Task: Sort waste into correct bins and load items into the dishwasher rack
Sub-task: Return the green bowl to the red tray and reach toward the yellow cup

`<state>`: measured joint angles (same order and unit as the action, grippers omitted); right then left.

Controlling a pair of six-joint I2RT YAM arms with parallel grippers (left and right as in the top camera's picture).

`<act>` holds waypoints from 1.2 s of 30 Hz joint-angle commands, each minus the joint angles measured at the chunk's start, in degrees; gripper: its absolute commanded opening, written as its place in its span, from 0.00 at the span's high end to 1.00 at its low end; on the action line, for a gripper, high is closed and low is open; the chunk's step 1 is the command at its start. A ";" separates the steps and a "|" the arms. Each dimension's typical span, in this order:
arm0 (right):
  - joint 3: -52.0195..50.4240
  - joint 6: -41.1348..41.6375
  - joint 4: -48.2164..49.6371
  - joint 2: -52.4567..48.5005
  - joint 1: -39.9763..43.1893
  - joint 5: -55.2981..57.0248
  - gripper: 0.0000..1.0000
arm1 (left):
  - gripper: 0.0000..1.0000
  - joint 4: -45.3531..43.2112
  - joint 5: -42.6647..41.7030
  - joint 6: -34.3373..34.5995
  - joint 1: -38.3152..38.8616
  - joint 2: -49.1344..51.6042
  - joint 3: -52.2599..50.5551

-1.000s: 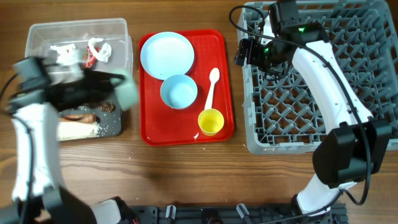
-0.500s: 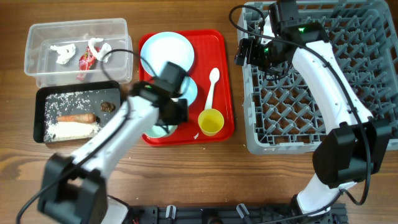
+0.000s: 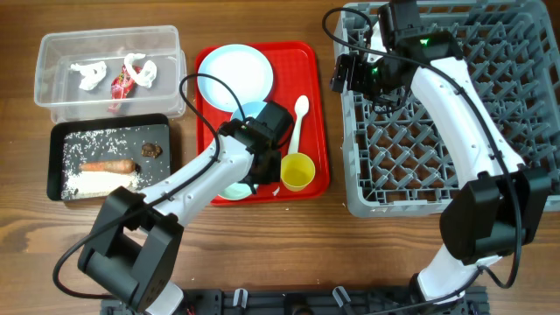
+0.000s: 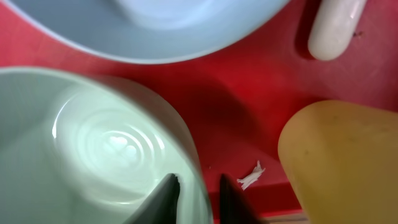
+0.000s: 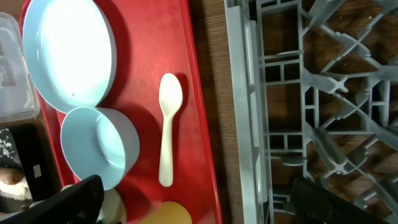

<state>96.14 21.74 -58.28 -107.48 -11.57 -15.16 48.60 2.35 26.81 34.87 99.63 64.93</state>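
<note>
My left gripper [image 3: 248, 175] [image 4: 199, 186] is low over the red tray [image 3: 308, 74], opening to let go of the rim of a pale green bowl [image 3: 229, 189] [image 4: 93, 143] at the tray's front left. A yellow cup [image 3: 297, 171] [image 4: 342, 162] stands just right of it. A white spoon [image 3: 299, 118] [image 5: 168, 124], a light blue bowl [image 3: 249, 112] [image 5: 93, 146] and a light blue plate [image 3: 234, 77] [image 5: 68, 53] lie further back. My right gripper [image 3: 344, 74] [image 5: 199, 199] is open and empty by the left edge of the grey dishwasher rack [image 3: 446, 114] [image 5: 311, 93].
A clear bin [image 3: 166, 61] with wrappers stands at the back left. A black tray [image 3: 61, 140] with food scraps sits in front of it. White crumbs lie on the red tray by the yellow cup.
My left arm has swung right from over the bins to the tray, bringing the pale green bowl down at the tray's front left. The right arm has not moved.
</note>
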 commanded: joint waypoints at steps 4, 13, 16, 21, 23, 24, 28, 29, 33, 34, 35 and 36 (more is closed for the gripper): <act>-0.04 -0.79 0.04 -0.52 -0.20 0.63 0.02 | 0.48 2.40 1.14 0.68 -2.62 -0.66 4.35; -0.04 -0.79 0.13 -0.52 -0.20 0.63 0.02 | 0.47 3.58 -10.34 -4.24 -4.02 -1.31 13.07; -0.04 -0.74 0.15 -0.52 -0.20 0.61 0.02 | 0.47 3.58 -10.45 -5.66 -2.25 -0.42 12.98; -0.04 -0.74 0.07 -0.52 -0.20 0.61 0.02 | 0.48 4.83 -9.25 -7.13 0.35 2.10 12.96; -0.04 -0.74 0.11 -0.52 -0.20 0.61 0.02 | 0.49 5.62 -9.16 -7.10 0.83 3.30 12.96; -0.04 -0.74 0.13 -0.52 -0.20 0.61 0.02 | 0.50 5.92 -9.16 -7.10 0.96 3.69 12.96; -0.04 -0.76 0.15 -0.52 -0.20 0.63 0.02 | 0.60 6.14 -9.16 -7.10 1.03 5.81 12.96; -0.04 -0.76 0.13 -0.52 -0.20 0.61 0.02 | 0.66 6.10 -9.14 -7.10 1.03 6.10 12.96; -0.04 -0.76 0.13 -0.52 -0.20 0.63 0.02 | 0.89 5.68 -9.16 -7.08 1.03 6.36 12.96; -0.04 -0.79 0.15 -0.52 -0.20 0.63 0.02 | 0.93 5.49 -9.22 -7.02 1.03 6.36 12.98; -0.04 -0.74 0.15 -0.52 -0.20 0.63 0.02 | 0.96 5.46 -9.42 -6.86 1.03 6.36 12.98; -0.04 -0.76 0.15 -0.52 -0.20 0.63 0.02 | 0.96 5.46 -10.03 -6.88 1.03 6.36 12.98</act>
<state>96.14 21.74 -58.24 -107.48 -11.57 -15.14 54.28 -6.20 20.03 35.70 105.56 77.54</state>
